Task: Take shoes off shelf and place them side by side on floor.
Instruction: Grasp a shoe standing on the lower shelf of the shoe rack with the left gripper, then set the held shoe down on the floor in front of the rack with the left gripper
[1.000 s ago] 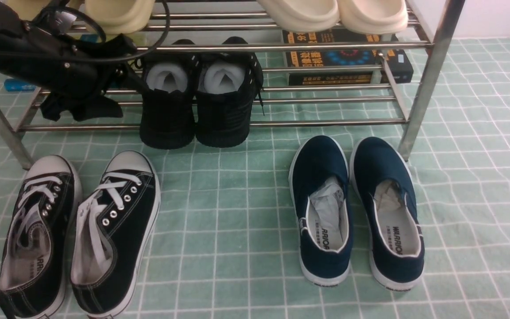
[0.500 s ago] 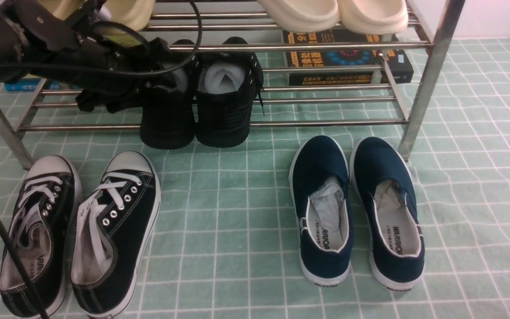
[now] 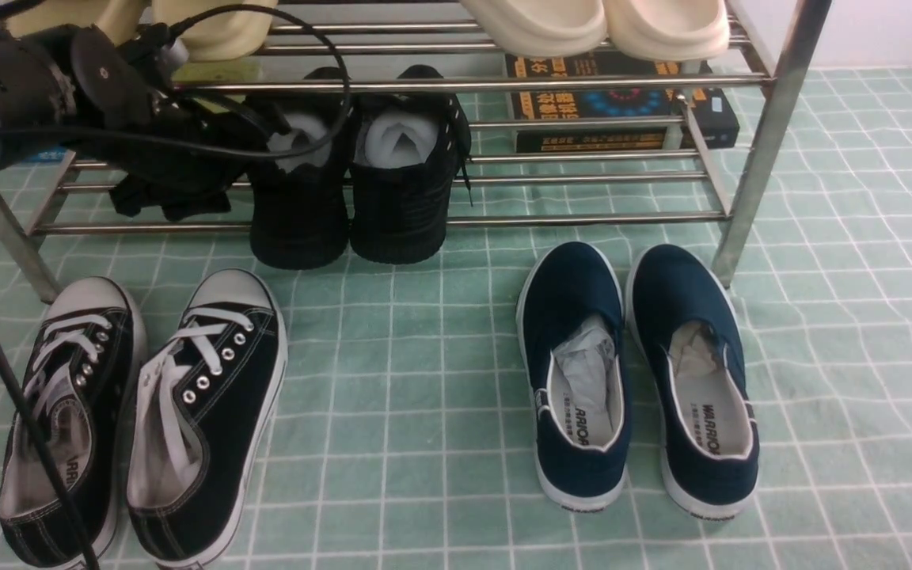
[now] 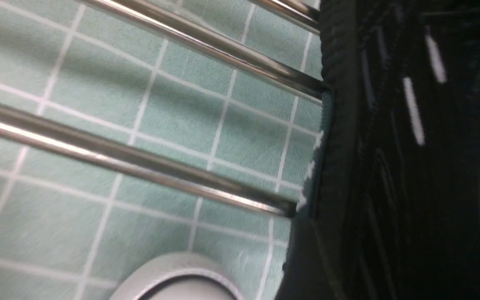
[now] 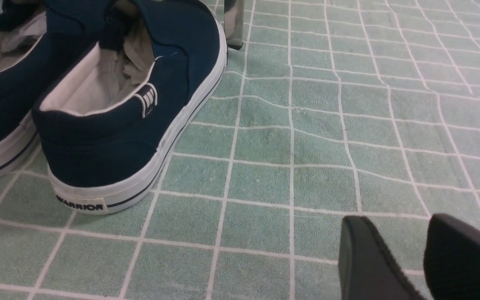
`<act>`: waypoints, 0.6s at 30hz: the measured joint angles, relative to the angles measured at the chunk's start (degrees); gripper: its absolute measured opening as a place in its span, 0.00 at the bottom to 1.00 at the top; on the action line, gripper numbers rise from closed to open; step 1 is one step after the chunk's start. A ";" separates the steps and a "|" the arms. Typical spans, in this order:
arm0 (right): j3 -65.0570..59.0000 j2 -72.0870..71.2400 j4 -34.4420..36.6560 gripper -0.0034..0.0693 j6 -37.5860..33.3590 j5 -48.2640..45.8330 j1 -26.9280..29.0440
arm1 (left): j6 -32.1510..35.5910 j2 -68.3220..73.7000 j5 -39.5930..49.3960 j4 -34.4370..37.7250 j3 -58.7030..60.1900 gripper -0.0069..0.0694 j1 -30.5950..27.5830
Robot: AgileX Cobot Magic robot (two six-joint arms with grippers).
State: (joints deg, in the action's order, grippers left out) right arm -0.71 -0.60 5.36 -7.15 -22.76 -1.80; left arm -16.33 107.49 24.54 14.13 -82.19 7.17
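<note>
front view: the black left gripper [image 3: 222, 162] reaches in from the left, under the upper tier of the low shelf of shiny silver metal tubes [image 3: 583, 219]. its jaws stand wide apart and grip nothing. it sits right against the left one of the all-black mesh lace-up sneakers [image 3: 353, 206], and its dark body hides part of that shoe's white paper stuffing [image 3: 302, 131]. black on black, i cannot tell whether it touches the shoe. the pair stands side by side on the lower tier, heels over the front tube. the pale green cloth floor with a white grid [image 3: 424, 380] lies below. a second ago the gripper hung clear to the left of the pair and both stuffings showed whole. the sneakers have barely shifted.

left wrist view: the sneaker's textured side with white dash marks [image 4: 390, 166] fills one edge, very close. three shelf tubes [image 4: 140, 162] run up to it, over the green floor [image 4: 181, 116]. a black finger shows at the bottom edge, dark against the sneaker.

right wrist view: the right gripper [image 5: 406, 237] hangs low over the floor [image 5: 306, 146], its two black fingertips [image 5: 365, 258] parted by a clear gap with nothing between them. it is near the navy slip-on shoe with a white sole [image 5: 119, 137], and no black sneaker shows here.
</note>
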 joint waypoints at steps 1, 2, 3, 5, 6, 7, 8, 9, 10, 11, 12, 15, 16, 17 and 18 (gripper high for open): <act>0.00 0.00 0.00 0.38 0.00 0.00 0.00 | 0.00 0.58 -0.61 0.05 0.00 0.68 0.07; 0.00 0.00 0.00 0.38 0.00 0.00 0.00 | -0.06 1.09 -1.32 0.26 0.00 0.65 0.24; 0.00 0.00 0.00 0.38 0.00 0.00 0.00 | -0.13 1.23 -1.58 0.34 0.00 0.63 0.26; 0.00 0.00 0.00 0.38 0.00 0.00 0.00 | -0.30 1.23 -1.78 0.61 -0.11 0.56 0.38; 0.00 0.00 0.00 0.38 0.00 0.00 0.00 | -0.36 1.23 -1.78 0.74 -0.17 0.52 0.38; 0.00 0.00 0.00 0.38 0.00 0.00 0.00 | -0.36 1.23 -1.71 0.81 -0.23 0.45 0.38; 0.00 0.00 0.00 0.38 0.00 0.00 0.00 | -0.36 1.23 -1.32 0.87 -0.30 0.37 0.38; 0.00 0.00 0.00 0.38 0.00 0.00 0.00 | -0.36 1.16 -0.75 0.79 -0.30 0.27 0.38; 0.00 0.00 0.00 0.38 0.00 0.00 0.00 | -0.36 1.02 -0.02 0.67 -0.35 0.20 0.38; 0.00 0.00 0.00 0.38 0.00 0.00 0.00 | -0.36 0.97 0.13 0.57 -0.32 0.19 0.38; 0.00 0.00 0.00 0.38 0.00 0.00 0.00 | -0.36 0.56 0.83 0.36 -0.37 0.15 0.38; 0.00 0.00 0.00 0.38 0.00 0.00 0.00 | -0.36 -1.92 6.98 -1.42 -0.24 0.13 0.38; 0.00 0.00 0.00 0.38 0.00 0.00 0.00 | -0.36 -2.12 7.79 -1.68 -0.24 0.13 0.38; 0.00 0.00 0.00 0.38 0.00 0.00 0.00 | -0.36 -3.54 10.08 -2.33 -0.11 0.13 0.38; 0.00 0.00 0.00 0.38 0.00 0.00 0.00 | -0.36 -5.28 12.61 -2.88 -0.04 0.13 0.38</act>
State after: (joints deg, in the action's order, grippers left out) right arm -0.71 -0.60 5.36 -7.15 -22.76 -1.80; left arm -16.70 102.21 37.15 11.26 -82.23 7.55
